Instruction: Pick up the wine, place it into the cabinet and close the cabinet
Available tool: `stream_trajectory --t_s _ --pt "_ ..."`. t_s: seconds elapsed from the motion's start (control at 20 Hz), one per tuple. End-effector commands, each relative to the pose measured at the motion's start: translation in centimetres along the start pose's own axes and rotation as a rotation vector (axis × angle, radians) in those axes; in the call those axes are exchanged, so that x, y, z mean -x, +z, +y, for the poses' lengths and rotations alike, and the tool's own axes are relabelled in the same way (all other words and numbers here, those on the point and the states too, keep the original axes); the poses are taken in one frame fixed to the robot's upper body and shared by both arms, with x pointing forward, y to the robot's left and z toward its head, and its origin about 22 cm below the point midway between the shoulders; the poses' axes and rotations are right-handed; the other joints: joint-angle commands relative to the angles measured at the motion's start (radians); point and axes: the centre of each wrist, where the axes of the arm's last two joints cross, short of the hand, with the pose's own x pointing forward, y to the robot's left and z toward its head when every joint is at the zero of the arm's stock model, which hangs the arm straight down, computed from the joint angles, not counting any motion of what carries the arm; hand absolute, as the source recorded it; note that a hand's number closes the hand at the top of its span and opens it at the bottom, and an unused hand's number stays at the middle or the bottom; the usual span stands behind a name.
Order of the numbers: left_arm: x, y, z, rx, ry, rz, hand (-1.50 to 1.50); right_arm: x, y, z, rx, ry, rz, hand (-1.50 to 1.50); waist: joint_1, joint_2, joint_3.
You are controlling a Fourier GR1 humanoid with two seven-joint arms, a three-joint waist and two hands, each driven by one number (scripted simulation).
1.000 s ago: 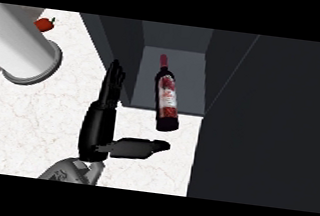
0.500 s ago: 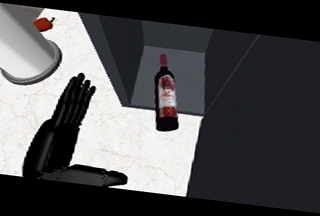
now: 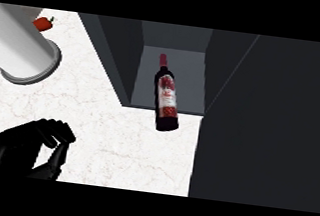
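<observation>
While the wine bottle [image 3: 167, 97] lies on its side with its neck pointing into the open cabinet [image 3: 175, 61] and its dark base sticking out over the white marble counter [image 3: 130, 136], nothing has hold of it. Most of the bottle looks to be resting on the cabinet floor, the red label facing up, but the near end overhangs the front edge, so I judge the placing only partly done; it would want a push further in before a door could swing past it.

To the right of the opening a broad dark panel [image 3: 273, 124] fills the view, which I take to be the cabinet door standing open, though I cannot be sure of that. If so, closing is not yet done.

Near the lower left edge, the left hand [image 3: 28, 147] sits well apart from the bottle, its black fingers curled in toward the palm and holding nothing. The right hand does not show anywhere.

Far left on the counter stands a large white cylinder [image 3: 14, 44], and just beyond it sits a small red fruit [image 3: 42, 24], perhaps an apple.
</observation>
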Motion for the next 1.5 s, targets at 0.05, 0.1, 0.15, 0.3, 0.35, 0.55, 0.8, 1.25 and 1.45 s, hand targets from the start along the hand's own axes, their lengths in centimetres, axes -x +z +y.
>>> stream_trajectory --t_s 0.05,0.1,0.15,0.3,0.35,0.55,0.8,1.25,1.45 --pt "-1.1 1.1 2.2 0.003 -0.007 -0.003 1.50 -3.5 1.0 0.9 -0.081 0.034 -0.043 1.50 -0.002 -0.001 0.002" --pt "-0.4 1.1 3.6 0.008 0.001 0.011 1.50 -3.2 0.2 0.3 -0.104 0.044 -0.054 1.50 0.003 0.001 0.001" --pt "-1.0 1.6 5.0 0.011 0.004 -0.006 1.50 -3.1 1.4 1.3 -0.082 0.016 -0.070 1.50 -0.006 -0.002 0.001" --pt "-0.8 2.2 4.1 0.008 -0.007 0.006 1.50 -2.7 0.0 1.0 -0.136 -0.097 -0.066 1.50 0.006 0.001 0.001" --pt "-1.8 1.3 4.6 0.023 -0.017 -0.020 1.50 -3.4 -0.7 1.9 -0.182 -0.099 -0.070 1.50 0.011 0.002 0.000" --pt "-2.8 2.4 5.2 0.004 -0.006 -0.008 1.50 -2.5 -2.2 2.4 -0.253 -0.115 -0.069 1.50 0.015 0.001 0.001" --pt "-1.9 2.7 5.8 0.020 0.011 0.007 1.50 -3.7 -4.7 4.0 -0.340 -0.116 -0.145 1.50 0.013 0.002 0.001" --pt "-3.0 2.8 7.7 0.041 0.003 0.006 1.50 -5.1 -11.6 7.1 -0.377 -0.147 -0.148 1.50 0.018 0.001 0.000" --pt "-1.8 3.4 7.3 0.047 0.017 0.018 1.50 -5.4 -15.6 7.9 -0.368 -0.154 -0.154 1.50 0.024 0.003 0.000"
